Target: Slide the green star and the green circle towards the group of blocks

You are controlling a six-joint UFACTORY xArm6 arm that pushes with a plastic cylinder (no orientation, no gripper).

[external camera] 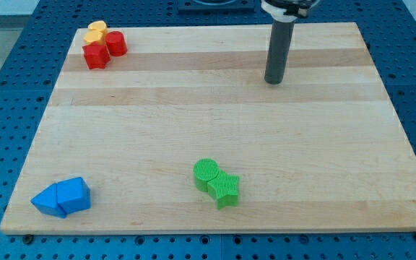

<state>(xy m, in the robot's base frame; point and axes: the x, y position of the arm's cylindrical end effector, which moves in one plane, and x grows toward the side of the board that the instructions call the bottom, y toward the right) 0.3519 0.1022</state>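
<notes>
My tip [274, 81] is standing near the worktop [215, 115] top, well apart from the touching green circle [206, 172] and green star [226, 189]; a dark rod is fitted. Approach pending: it likely needs to get behind the pair.

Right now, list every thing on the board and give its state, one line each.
my tip: down on the board near the view's top right, touching no block.
green circle: flat, against the green star.
green star: flat, near the view's bottom edge.
blue blocks: two pressed together, bottom left corner.
red blocks: two side by side, top left.
yellow blocks: behind the red ones; shapes unclear.
</notes>
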